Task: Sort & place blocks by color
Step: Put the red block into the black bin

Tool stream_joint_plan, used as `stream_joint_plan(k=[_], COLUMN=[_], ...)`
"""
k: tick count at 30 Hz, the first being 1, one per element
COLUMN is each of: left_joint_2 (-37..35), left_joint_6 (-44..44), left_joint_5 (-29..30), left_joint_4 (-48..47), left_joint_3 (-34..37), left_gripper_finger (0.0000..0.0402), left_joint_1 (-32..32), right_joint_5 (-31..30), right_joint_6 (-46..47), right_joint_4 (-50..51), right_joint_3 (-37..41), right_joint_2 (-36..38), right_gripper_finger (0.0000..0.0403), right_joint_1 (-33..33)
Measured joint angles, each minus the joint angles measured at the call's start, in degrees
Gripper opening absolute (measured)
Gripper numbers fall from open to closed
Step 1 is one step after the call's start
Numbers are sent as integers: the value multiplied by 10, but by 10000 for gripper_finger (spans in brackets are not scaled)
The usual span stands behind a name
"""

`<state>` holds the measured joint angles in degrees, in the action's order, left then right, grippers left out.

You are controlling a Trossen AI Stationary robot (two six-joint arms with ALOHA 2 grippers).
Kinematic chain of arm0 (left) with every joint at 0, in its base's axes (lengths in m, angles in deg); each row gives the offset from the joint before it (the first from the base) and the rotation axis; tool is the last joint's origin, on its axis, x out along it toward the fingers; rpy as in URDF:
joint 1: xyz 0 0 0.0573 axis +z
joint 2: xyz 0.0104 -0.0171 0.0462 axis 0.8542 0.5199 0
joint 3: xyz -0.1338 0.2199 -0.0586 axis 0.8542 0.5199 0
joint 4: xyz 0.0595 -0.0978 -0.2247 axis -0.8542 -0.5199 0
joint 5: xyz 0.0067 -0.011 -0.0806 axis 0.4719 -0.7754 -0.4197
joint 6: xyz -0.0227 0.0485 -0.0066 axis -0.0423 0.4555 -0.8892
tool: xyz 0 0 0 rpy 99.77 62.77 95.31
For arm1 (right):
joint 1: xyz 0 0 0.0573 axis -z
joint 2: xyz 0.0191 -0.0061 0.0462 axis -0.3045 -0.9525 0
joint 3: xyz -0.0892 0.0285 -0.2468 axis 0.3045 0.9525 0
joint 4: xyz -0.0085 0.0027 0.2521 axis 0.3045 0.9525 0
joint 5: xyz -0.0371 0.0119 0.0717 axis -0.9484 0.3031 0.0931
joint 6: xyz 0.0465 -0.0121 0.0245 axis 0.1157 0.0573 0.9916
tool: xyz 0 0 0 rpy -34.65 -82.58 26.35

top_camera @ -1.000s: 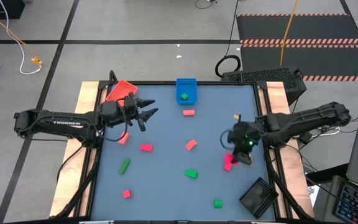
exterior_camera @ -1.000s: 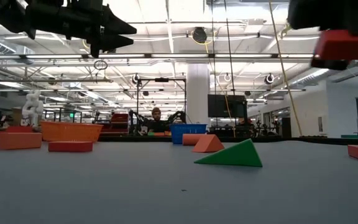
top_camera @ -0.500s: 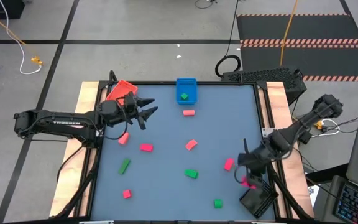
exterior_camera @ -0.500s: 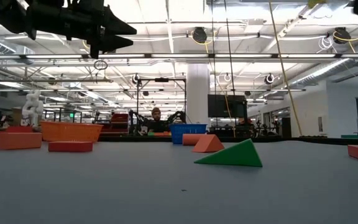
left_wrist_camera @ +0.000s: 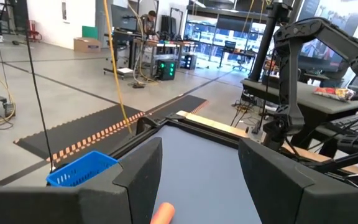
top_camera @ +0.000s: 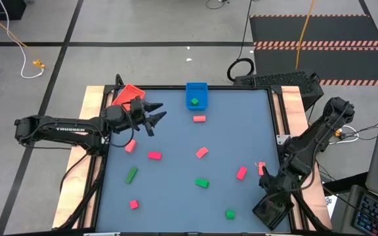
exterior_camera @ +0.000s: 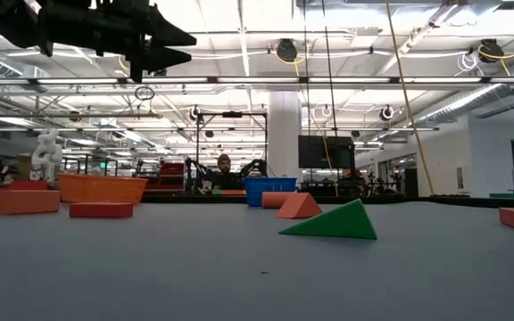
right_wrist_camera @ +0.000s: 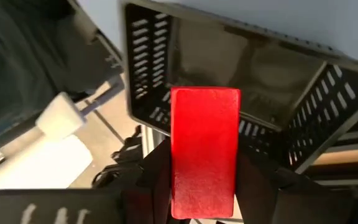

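Small pink and green blocks lie scattered flat on the blue-grey table (top_camera: 176, 196), among them a pink block (top_camera: 241, 172) and a green block (top_camera: 202, 183). One green block (top_camera: 194, 101) sits in the blue tray (top_camera: 197, 92). My right gripper (top_camera: 272, 191) hangs over the black tray (top_camera: 272, 210) at the near right corner, shut on a red-pink bar (right_wrist_camera: 204, 149). My left gripper (top_camera: 152, 118) waits open in the air near the red tray (top_camera: 128, 95), touching nothing; it also shows in the low view (exterior_camera: 163, 40) and in its own wrist view (left_wrist_camera: 199, 142). My right gripper pinches the red-pink bar by its two long sides (right_wrist_camera: 178, 155), one finger (right_wrist_camera: 157, 168) on each side, the bar lying along the fingers. It comes from above, pointing down. The bar is lifted clear, right over the black slotted tray (right_wrist_camera: 229, 68).
The red tray, the blue tray and the black tray stand at the table's far left, far middle and near right. A green wedge (exterior_camera: 333, 221) and an orange-red wedge (exterior_camera: 299, 206) lie mid-table. Wooden rails (top_camera: 293, 105) border the sides. A person sits in the room behind.
My right gripper has carried the red-pink bar from the table's right middle toward the near right corner, ending over the black tray; it has left the low view. It stayed shut on the bar. The left arm has kept still.
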<state>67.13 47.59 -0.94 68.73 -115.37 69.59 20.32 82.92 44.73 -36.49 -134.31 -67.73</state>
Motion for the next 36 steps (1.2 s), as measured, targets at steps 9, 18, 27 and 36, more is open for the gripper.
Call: stream_joint_plan(k=[9, 18, 27, 36], left_joint_2=[0, 0, 0, 0], left_joint_6=[0, 21, 27, 29], left_joint_5=[0, 0, 0, 0], left_joint_4=[11, 11, 14, 7], left_joint_3=[0, 0, 0, 0], left_gripper_finger=[214, 214, 214, 214], left_joint_1=[0, 0, 0, 0], right_joint_5=[-1, -3, -48, -192], right_joint_6=[62, 60, 57, -173], right_joint_4=[8, -15, -5, 11], right_joint_3=[0, 0, 0, 0], right_joint_2=[-11, -10, -9, -9], right_gripper_finger=[159, 163, 164, 164], right_joint_1=[-19, -15, 26, 108])
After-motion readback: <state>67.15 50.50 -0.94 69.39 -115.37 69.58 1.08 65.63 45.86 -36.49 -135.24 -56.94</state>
